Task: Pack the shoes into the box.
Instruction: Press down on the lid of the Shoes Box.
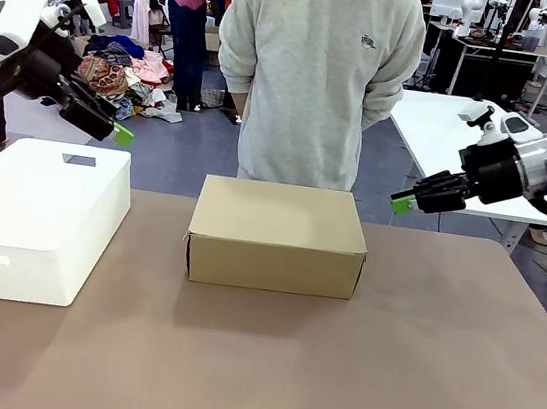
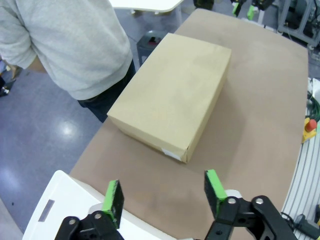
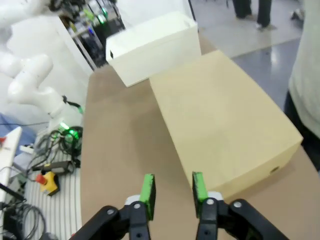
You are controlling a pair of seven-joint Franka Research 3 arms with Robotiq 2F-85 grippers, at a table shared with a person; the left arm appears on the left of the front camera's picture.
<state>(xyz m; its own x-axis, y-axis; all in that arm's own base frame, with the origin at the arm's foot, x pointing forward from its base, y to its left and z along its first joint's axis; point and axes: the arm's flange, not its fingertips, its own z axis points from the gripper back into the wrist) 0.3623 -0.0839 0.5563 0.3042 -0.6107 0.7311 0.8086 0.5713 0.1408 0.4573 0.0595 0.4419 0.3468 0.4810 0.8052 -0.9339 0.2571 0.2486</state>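
Note:
The box [image 1: 277, 235] is a tan cardboard shoebox standing in the middle of the table with its lid down; it also appears in the left wrist view [image 2: 172, 102] and the right wrist view [image 3: 225, 125]. The shoes are hidden from view. My left gripper [image 1: 121, 134] hangs in the air at the left, above the far edge of a white block, and its green pads [image 2: 114, 200] are wide apart with nothing between them. My right gripper [image 1: 402, 203] hovers off the box's right end, above the table. Its jaws [image 3: 172, 189] stand a little apart and hold nothing.
A big white rounded block [image 1: 35, 214] sits on the table left of the box. A person in a grey sweatshirt [image 1: 315, 79] stands at the far side, right behind the box. Bare brown table [image 1: 434, 367] stretches in front and to the right.

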